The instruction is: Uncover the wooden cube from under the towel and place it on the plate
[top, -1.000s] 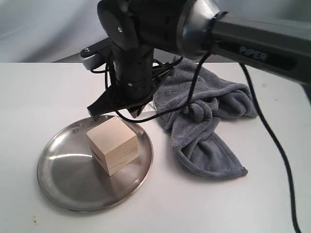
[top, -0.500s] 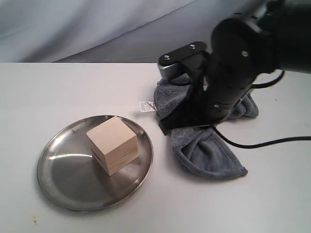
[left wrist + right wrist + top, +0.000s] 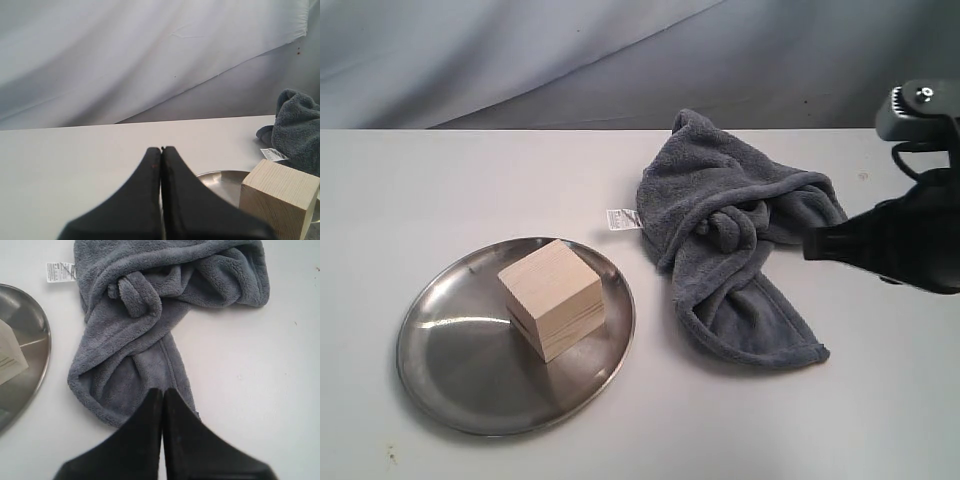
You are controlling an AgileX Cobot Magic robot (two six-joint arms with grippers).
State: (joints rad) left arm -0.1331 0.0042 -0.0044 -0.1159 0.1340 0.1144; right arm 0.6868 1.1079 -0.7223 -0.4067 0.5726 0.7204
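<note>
The pale wooden cube [image 3: 552,298] stands uncovered on the shiny steel plate [image 3: 460,360], toward its far right side. To the right of the plate, the blue-grey towel [image 3: 740,230] lies crumpled on the table, its white label [image 3: 622,219] sticking out toward the plate. My right gripper [image 3: 809,245] hangs at the right edge, beside the towel, shut and empty. The right wrist view shows its tips [image 3: 162,390] pressed together over the towel's end [image 3: 150,305]. My left gripper [image 3: 161,148] is shut and empty, short of the plate [image 3: 222,180] and the cube [image 3: 277,197].
The table is a plain white surface [image 3: 400,190] with a grey cloth backdrop [image 3: 520,50] behind it. Only the plate, the cube and the towel lie on it.
My right arm has swung away from above the plate, passed over the towel and now sits at the right edge. The cube and the towel have stayed put.
</note>
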